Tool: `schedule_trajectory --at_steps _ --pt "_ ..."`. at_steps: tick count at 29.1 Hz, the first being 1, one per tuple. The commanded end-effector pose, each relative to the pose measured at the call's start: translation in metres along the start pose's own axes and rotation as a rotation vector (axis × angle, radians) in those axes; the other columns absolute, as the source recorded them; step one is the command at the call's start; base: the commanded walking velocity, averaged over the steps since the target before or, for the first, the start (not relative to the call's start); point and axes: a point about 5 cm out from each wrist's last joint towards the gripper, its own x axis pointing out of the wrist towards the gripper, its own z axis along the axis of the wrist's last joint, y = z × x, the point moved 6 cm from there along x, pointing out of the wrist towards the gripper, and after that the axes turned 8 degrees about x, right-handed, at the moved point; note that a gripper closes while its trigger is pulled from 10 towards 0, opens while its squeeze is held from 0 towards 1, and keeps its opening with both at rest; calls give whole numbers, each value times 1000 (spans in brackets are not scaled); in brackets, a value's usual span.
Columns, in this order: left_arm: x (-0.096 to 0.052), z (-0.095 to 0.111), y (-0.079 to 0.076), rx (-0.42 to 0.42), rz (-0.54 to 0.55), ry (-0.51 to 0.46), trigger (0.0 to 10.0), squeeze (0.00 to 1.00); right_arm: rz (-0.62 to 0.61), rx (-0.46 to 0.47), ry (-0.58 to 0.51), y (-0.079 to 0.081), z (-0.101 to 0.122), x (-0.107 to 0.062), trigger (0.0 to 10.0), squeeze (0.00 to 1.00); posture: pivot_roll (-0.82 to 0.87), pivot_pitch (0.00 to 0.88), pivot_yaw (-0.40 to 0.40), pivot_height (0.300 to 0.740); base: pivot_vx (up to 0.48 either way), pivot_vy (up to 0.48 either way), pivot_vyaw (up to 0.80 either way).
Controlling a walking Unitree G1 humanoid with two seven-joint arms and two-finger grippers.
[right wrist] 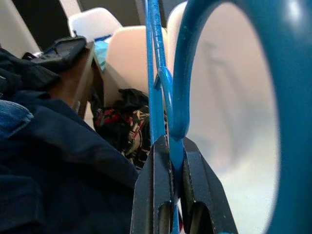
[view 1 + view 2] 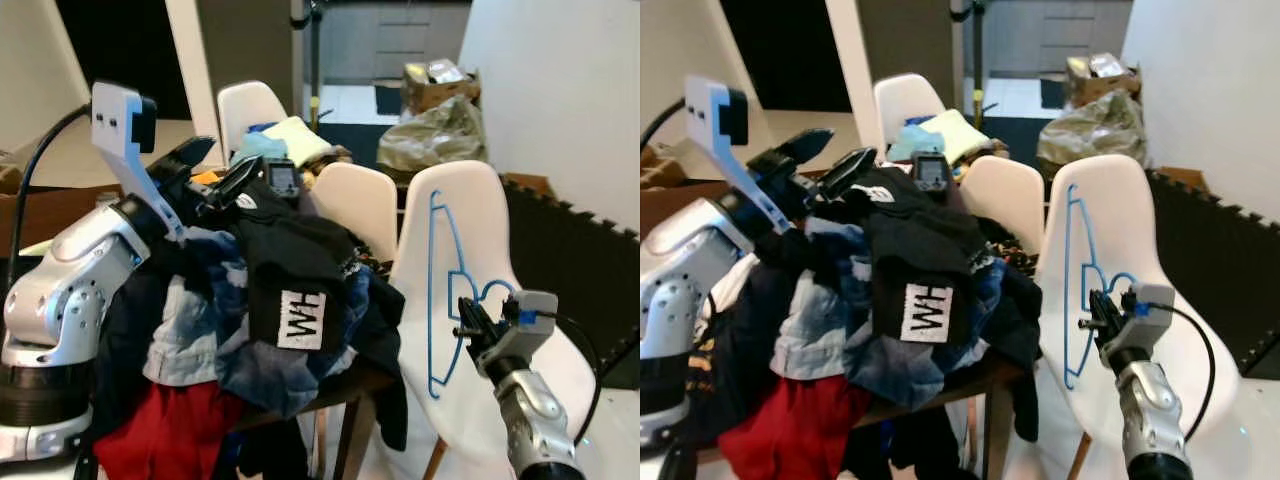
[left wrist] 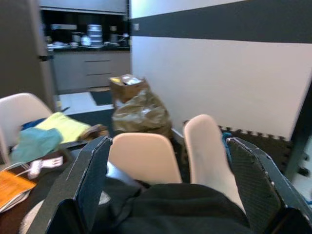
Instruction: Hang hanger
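A blue plastic hanger (image 2: 445,290) stands upright in front of the near white chair (image 2: 470,210), its hook curling toward my right arm. My right gripper (image 2: 470,325) is shut on the hanger near the base of its hook; in the right wrist view the two black fingers (image 1: 156,180) pinch the blue neck (image 1: 170,131). My left gripper (image 2: 215,170) is raised over a big heap of clothes (image 2: 260,300) on the table. It is open, and its fingers (image 3: 87,180) are empty above a black garment (image 3: 180,209) at the top of the heap.
The clothes heap covers a brown table (image 2: 350,385). Two more white chairs (image 2: 360,200) stand behind it. A crumpled bag and a cardboard box (image 2: 435,120) lie on the floor at the back right. A white wall with dark floor mats (image 2: 580,250) runs along the right.
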Motion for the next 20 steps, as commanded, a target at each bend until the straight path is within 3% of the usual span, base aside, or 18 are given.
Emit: schedule_trajectory --at_steps 1,8,11,14,19,20 --pt "-3 -4 -3 5 12 14 10000 0 -25 -13 16 -4 -1 0 10000 0 39 7 -25 740 -382 0 0" --pt "-3 -13 -15 -6 9 30 10000 0 -45 -28 23 -6 0 0 10000 0 39 7 -25 740 -328 0 0" --pt "0 -22 -33 -25 -17 44 10000 0 -61 -39 9 -8 7 1 10000 0 35 7 -24 740 -203 0 0" --pt "0 -22 -35 -26 -19 44 10000 0 -62 -40 7 -8 9 1 10000 0 35 7 -24 740 -304 0 0" --pt "0 -22 -24 7 32 45 10000 0 -43 -48 0 -5 14 2 10000 0 35 7 -24 740 -164 0 0" --pt "-3 -26 -8 46 112 64 10000 0 -8 -64 5 1 15 3 10000 0 35 8 -24 740 0 0 800"
